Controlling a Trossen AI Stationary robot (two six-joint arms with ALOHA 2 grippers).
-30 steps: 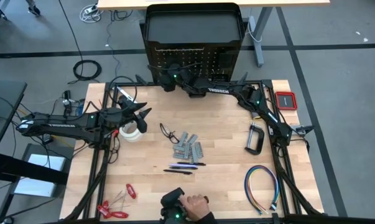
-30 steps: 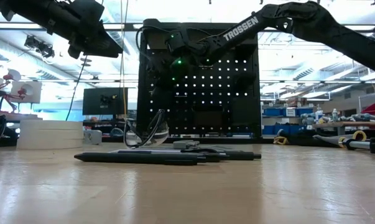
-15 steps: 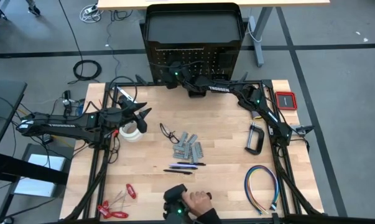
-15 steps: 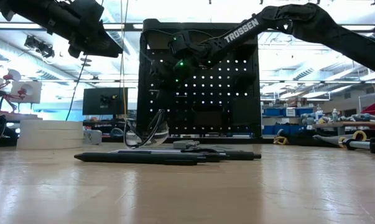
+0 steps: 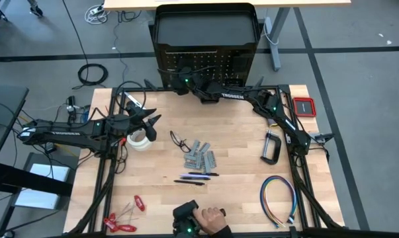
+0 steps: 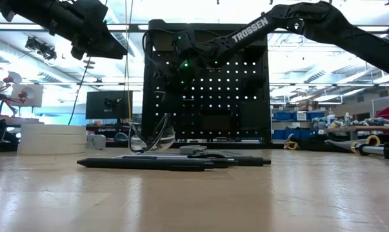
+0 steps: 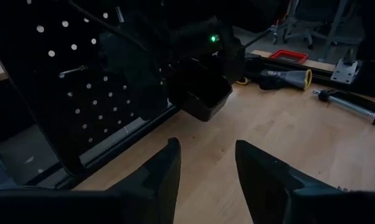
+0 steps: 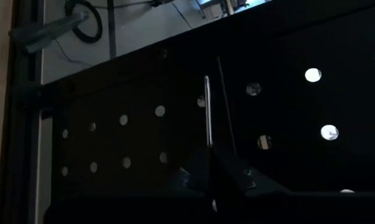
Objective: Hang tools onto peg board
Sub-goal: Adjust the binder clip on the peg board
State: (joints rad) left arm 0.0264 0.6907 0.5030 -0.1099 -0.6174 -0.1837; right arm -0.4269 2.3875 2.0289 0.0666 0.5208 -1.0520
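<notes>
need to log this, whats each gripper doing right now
Left gripper: open, empty, over the table's left side.
Right gripper: shut at the peg board; a thin metal rod at its fingertips.

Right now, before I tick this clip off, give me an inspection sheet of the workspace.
Surface: wooden table, mostly bare.
Job's things: peg board upright at far edge; C-clamp, tape rolls, pens, grey metal pieces, red-handled tools lying loose.
Clutter: multicoloured wire loop, red case.
Grippers: right gripper shut at the board face; left gripper open, near the tape.
Cables: black coil on floor.
Surroundings: a person's hand at near edge.
</notes>
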